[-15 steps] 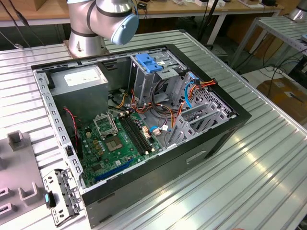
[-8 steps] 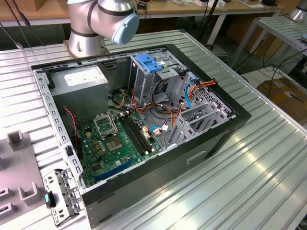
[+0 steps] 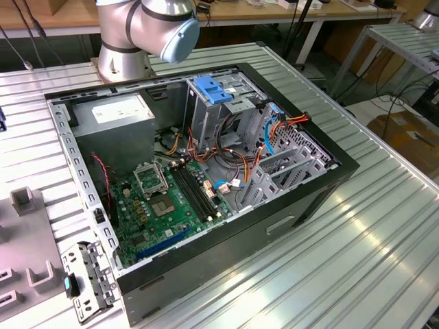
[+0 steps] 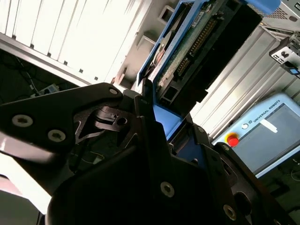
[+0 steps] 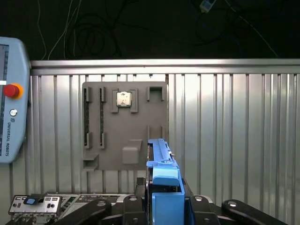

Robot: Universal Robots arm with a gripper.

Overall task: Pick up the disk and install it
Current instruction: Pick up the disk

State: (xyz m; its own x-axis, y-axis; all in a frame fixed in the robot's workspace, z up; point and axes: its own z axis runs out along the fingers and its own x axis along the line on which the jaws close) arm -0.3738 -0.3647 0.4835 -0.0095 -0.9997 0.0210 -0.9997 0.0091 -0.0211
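Observation:
In both wrist views my gripper [image 4: 161, 119] is opening around the disk [image 4: 197, 44], a flat drive with blue plastic side rails. The second wrist view shows the disk's connector edge and green circuit board sticking out past the black fingers [image 4: 140, 108]. Seen edge-on in the first wrist view, the disk [image 5: 161, 171] stands upright between the gripper [image 5: 164, 206] arms, held above the ribbed metal table. The open computer case [image 3: 322, 195] lies on the table in the exterior view. Its grey drive cage with a blue latch piece [image 3: 214, 89] is at the back.
A grey fixture plate [image 5: 105, 136] holding a processor chip [image 5: 124, 99] lies on the table beneath the disk. The teach pendant [image 5: 11, 98] sits beside it. A metal bracket [image 3: 86, 277] lies by the case's front corner. The arm's base [image 3: 130, 34] stands behind the case.

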